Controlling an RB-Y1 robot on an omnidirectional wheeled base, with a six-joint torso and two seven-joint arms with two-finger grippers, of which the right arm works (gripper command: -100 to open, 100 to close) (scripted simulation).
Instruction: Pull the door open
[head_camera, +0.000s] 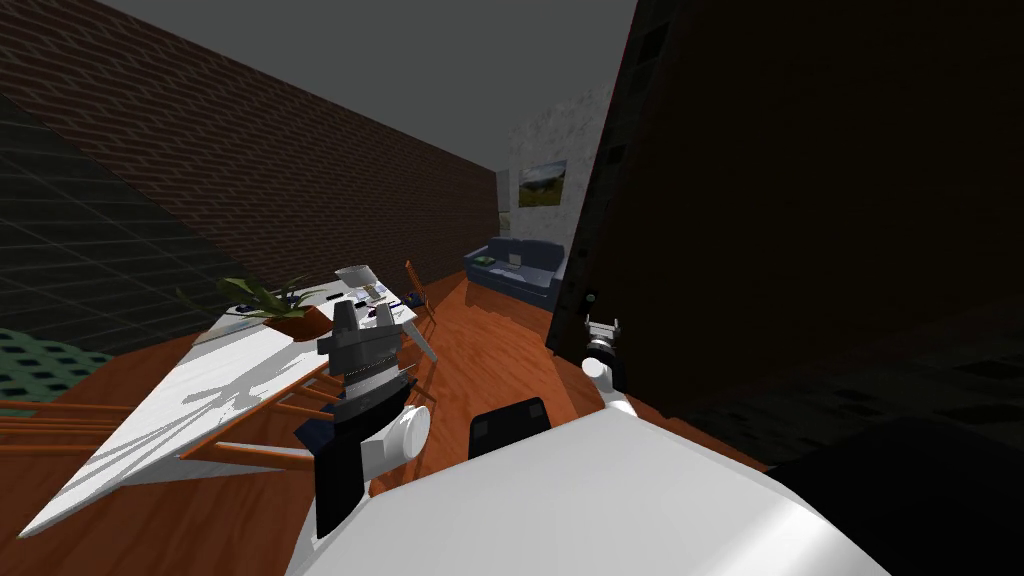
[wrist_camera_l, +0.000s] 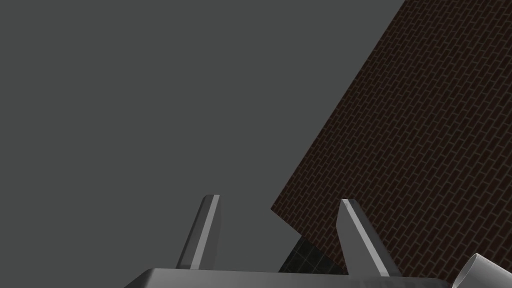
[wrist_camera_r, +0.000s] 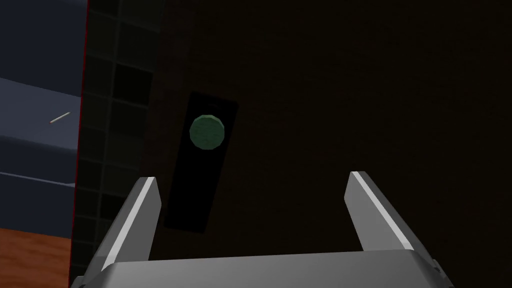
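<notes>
Left gripper (head_camera: 365, 318) is nearest me, raised beside the long white table (head_camera: 180, 410), its two grey blades spread wide with nothing between them. A blue sofa (head_camera: 515, 265) sits well beyond. The dark brown door (head_camera: 800, 200) stands on the right. The right gripper (wrist_camera_r: 252, 180) faces it, jaws wide and empty. A round green knob (wrist_camera_r: 207, 132) on a black oblong plate (wrist_camera_r: 195, 190) sits near the door's edge, ahead of the blades and apart from both, nearer one than the other.
</notes>
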